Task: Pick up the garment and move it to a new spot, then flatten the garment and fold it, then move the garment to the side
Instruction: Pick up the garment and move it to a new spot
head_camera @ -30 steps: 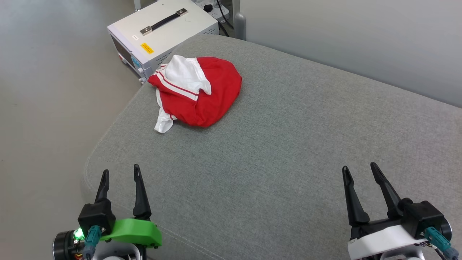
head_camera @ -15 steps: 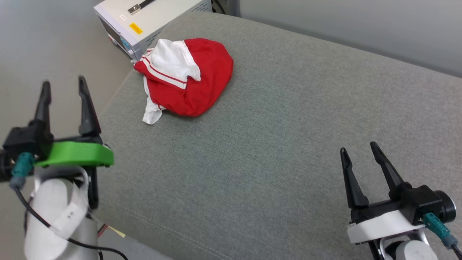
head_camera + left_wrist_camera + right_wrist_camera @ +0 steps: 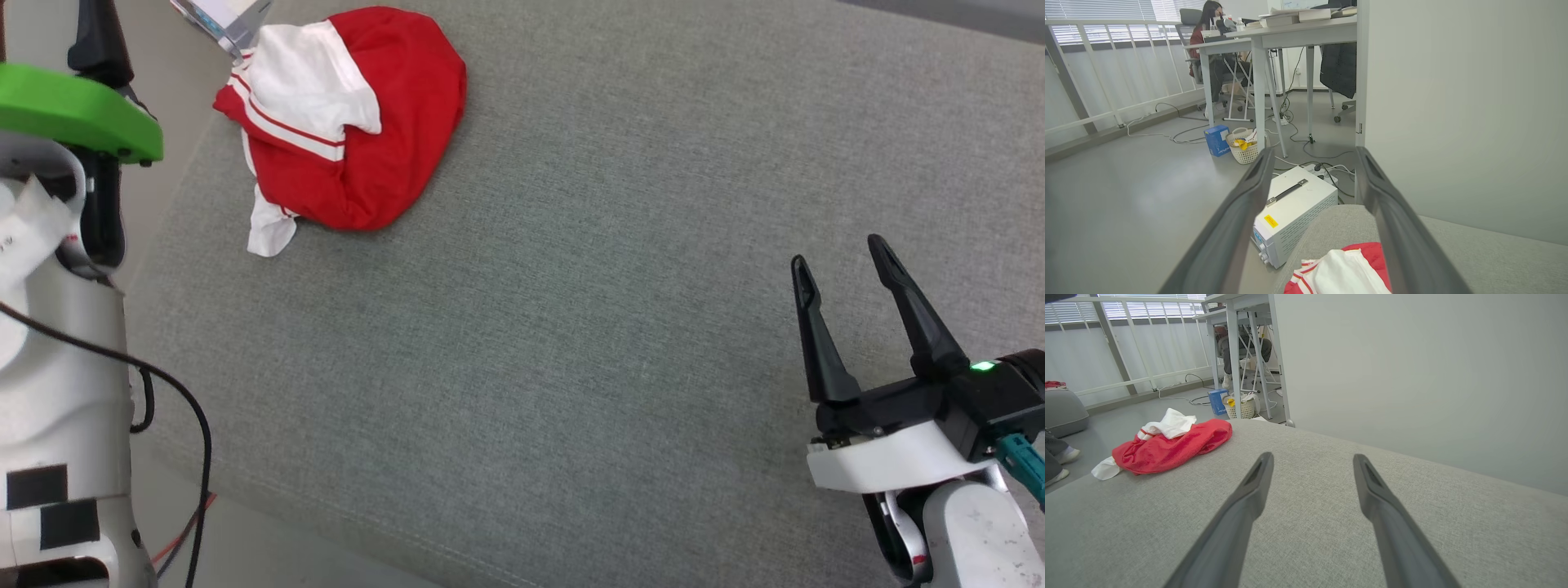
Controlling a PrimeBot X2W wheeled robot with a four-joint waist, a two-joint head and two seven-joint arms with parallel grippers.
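Plainly parted, the left jaws grip nothing: in the left wrist view their two dark fingers [image 3: 1237,228] stand wide apart, framing a white box with a black handle [image 3: 1294,204] on the floor and the near end of the garment [image 3: 1343,269] low between them. The left arm is raised at the upper left of the head view, its green mount [image 3: 73,114] level with the garment and off the edge of the grey cushion [image 3: 612,327]. The right jaws are likewise released and empty, fingers [image 3: 816,343] pointing up the head view from the lower right, hovering low over bare cushion.

Half a second ago the left arm sat lower, both fingers in full view; it has since climbed. The whole head view has shifted too, so the camera has moved; the garment's heap keeps its shape.

The garment [image 3: 359,147] lies crumpled, red with a white sleeve on top, at the cushion's far left corner, just beside the left jaws and well apart from the right jaws, ahead and to their left [image 3: 1167,449].
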